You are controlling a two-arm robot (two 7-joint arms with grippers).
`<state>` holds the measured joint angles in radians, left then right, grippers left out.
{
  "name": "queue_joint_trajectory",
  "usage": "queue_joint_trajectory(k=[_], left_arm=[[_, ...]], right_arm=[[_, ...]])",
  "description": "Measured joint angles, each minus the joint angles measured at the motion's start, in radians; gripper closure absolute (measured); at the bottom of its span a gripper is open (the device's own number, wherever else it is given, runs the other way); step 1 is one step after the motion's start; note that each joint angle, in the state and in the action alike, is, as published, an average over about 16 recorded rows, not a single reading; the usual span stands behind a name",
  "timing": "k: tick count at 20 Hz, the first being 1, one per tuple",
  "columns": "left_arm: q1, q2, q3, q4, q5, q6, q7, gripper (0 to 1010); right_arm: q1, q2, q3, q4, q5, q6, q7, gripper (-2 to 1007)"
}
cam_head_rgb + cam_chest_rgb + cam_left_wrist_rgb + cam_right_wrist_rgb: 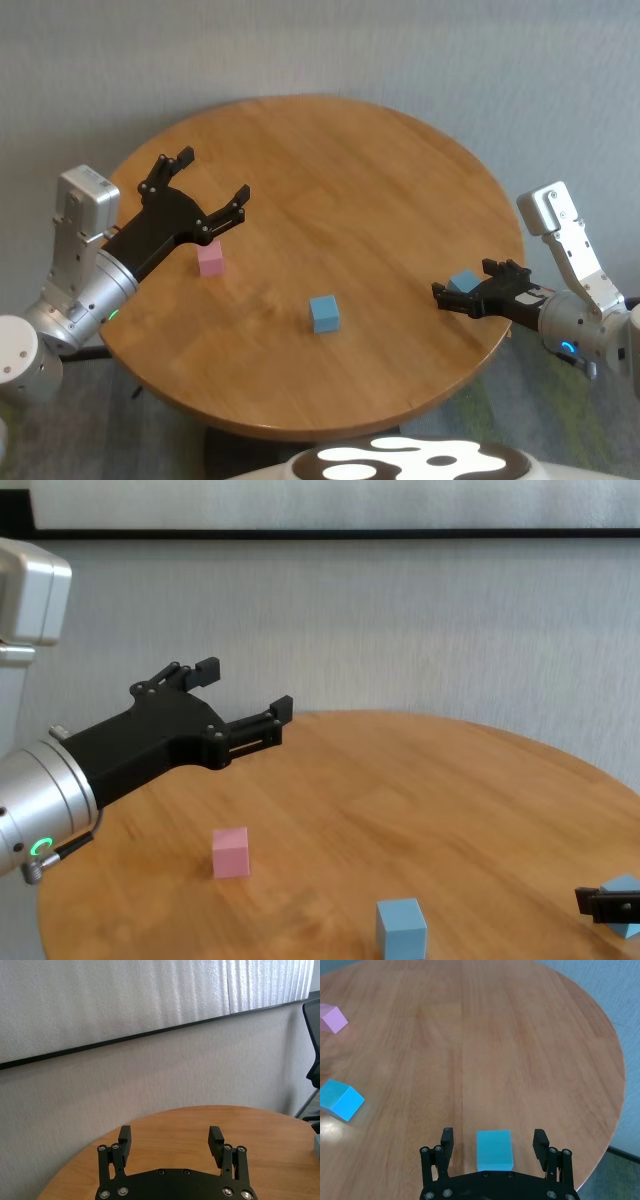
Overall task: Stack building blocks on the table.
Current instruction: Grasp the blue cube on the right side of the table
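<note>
Right pincer (494,1144) sits low at the worktop (330,180) edge, jaws apart around a light blue block (494,1150) — not clamped yet. Looks like the grab step; next it needs to close and lift. Second blue block (324,313) and pink block (210,258) sit apart, left pincer (207,188) hovering open above the pink one.

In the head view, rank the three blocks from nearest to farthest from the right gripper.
1. Light blue block, between the open fingers of the right gripper, near the table's right edge.
2. Second light blue block, mid-table, toward the front.
3. Pink block, left side, below the left gripper.

two light blue blocks (324,313) (464,283), one pink block (211,259), one table (330,170)
</note>
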<state>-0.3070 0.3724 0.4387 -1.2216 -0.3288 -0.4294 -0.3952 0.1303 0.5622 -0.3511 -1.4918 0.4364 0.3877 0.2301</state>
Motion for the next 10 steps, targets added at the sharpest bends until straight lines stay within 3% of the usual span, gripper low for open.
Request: queue_joint_trajectory(k=[10], left_arm=[[0.000, 0.000, 0.000, 0.000, 0.000, 0.000, 0.000, 10]], right_arm=[[0.000, 0.000, 0.001, 0.000, 0.000, -0.001, 0.000, 5]])
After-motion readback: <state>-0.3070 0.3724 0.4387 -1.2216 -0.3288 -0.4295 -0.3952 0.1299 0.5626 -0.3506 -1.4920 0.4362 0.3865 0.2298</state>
